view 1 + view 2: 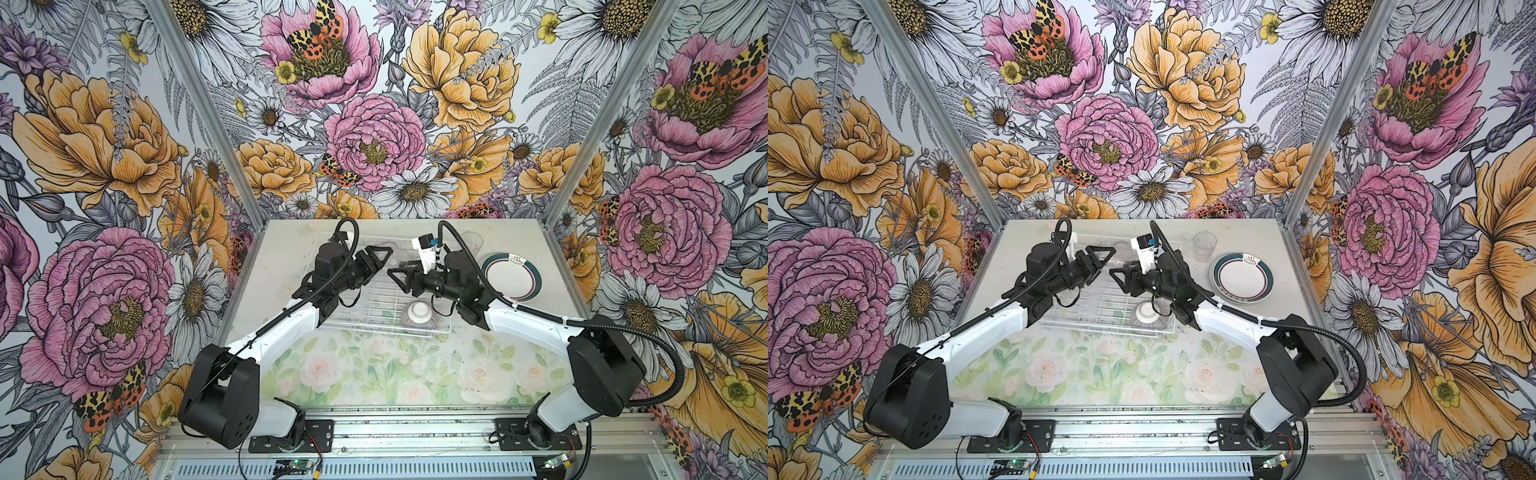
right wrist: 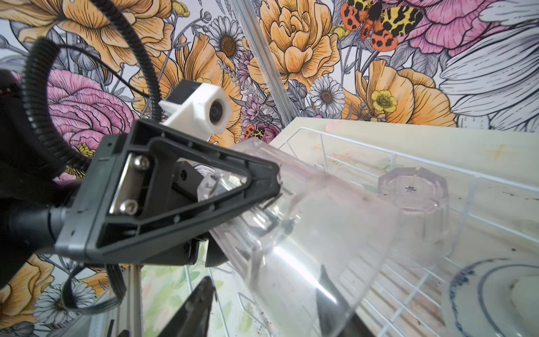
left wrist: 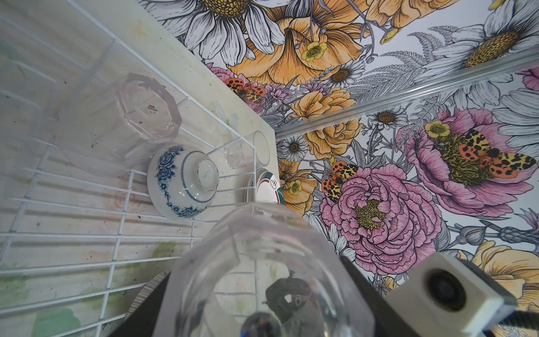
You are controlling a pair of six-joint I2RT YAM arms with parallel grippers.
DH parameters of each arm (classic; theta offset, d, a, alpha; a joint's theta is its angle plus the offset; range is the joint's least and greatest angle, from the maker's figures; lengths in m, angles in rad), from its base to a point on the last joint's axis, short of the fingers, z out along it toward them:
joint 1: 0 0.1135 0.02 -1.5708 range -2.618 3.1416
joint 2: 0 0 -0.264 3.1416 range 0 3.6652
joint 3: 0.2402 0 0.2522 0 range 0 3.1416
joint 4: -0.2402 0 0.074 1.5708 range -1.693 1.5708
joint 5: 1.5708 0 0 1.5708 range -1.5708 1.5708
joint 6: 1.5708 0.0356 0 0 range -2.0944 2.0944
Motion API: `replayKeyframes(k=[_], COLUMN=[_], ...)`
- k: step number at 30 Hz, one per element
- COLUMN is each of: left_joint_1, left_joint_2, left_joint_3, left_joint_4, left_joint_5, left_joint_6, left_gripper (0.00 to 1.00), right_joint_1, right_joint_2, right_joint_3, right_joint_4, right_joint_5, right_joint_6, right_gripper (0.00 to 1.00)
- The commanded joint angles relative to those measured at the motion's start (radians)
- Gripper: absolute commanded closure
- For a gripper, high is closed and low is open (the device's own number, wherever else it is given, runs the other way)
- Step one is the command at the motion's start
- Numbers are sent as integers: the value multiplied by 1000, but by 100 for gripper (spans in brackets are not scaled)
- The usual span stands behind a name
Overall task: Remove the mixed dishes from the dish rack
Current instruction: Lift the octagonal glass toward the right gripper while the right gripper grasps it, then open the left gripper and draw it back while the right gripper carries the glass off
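Observation:
My left gripper (image 1: 385, 254) is shut on a clear glass tumbler (image 2: 306, 233) above the white wire dish rack (image 1: 374, 300), gripping near its base. The tumbler's open mouth points at my right gripper (image 1: 395, 276). That gripper is open, its fingers (image 2: 201, 306) either side of the rim, one seen through the glass. In the rack, upside down, are another tumbler (image 3: 145, 116), a blue-and-white floral bowl (image 3: 183, 181) and a ribbed greyish bowl (image 1: 417, 315). A teal-and-red-rimmed plate (image 1: 510, 276) lies on the table to the right of the rack.
A further clear tumbler (image 1: 1204, 245) stands upright on the table behind the plate. Flowered walls close in the table on three sides. A floral mat (image 1: 395, 374) covers the near half of the table.

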Motion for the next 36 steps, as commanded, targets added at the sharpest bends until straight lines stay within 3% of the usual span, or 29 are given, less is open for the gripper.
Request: replayKeyframes(k=[1, 7, 12, 22, 23, 25, 36], left_joint_1=[9, 9, 11, 21, 21, 22, 25], left_joint_2=[-27, -33, -42, -70, -73, -76, -78], left_joint_3=[-22, -57, -74, -111, -113, -117, -137], left_joint_4=[111, 169, 175, 188, 188, 188, 161], left_joint_5=[57, 70, 72, 62, 59, 55, 34], left_joint_6=[-51, -90, -88, -73, -70, -59, -22], left_gripper=[37, 37, 37, 31, 26, 3, 1], right_joint_1=[11, 15, 16, 16, 17, 16, 14], right_joint_2=[27, 43, 48, 34, 32, 32, 18], right_joint_3=[48, 64, 66, 43, 43, 43, 10], right_joint_4=[58, 81, 86, 94, 95, 101, 100], right_joint_5=[-29, 18, 44, 81, 82, 81, 141], right_joint_6=[15, 40, 58, 82, 86, 88, 106], right_gripper=[50, 71, 99, 100, 100, 100, 100])
